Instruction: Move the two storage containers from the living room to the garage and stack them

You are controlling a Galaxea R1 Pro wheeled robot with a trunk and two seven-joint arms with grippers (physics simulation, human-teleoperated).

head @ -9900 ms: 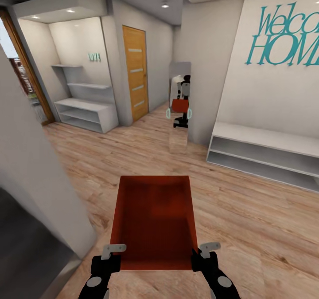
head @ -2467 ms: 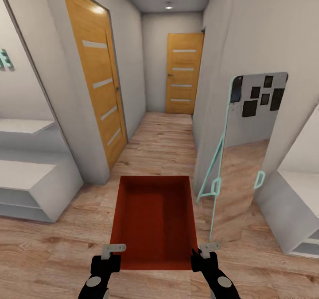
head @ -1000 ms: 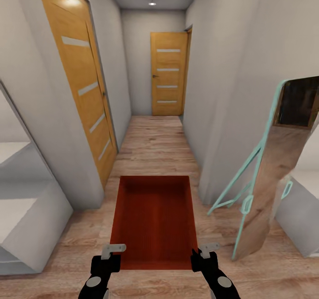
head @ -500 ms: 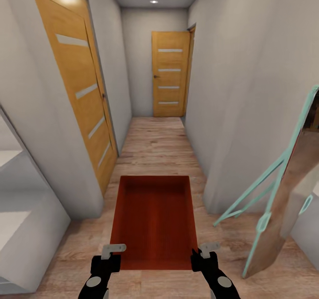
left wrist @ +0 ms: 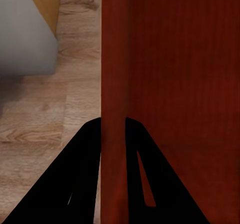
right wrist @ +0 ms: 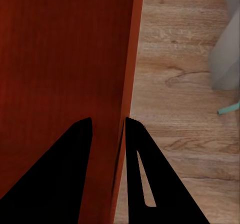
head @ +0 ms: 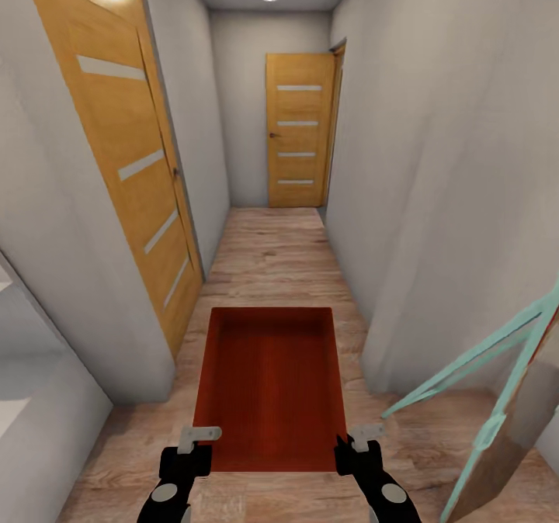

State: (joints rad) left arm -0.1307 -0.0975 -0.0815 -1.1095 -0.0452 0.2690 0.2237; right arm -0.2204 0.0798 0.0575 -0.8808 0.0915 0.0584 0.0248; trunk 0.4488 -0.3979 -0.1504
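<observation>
Between left gripper (head: 199, 434) and right gripper (head: 365, 432): storage container (head: 269, 387), empty, held.

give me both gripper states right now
left gripper: closed on the left wall of the storage container
right gripper: closed on the container's right wall

We find no readable text, label, brand, number or sign in any view. Surfaces checked: the container (head: 269, 387), both wooden doors (head: 297, 129), the walls (head: 435, 158), the plank flooring (head: 272, 251) and the mirror frame (head: 497, 368). All are unmarked.
</observation>
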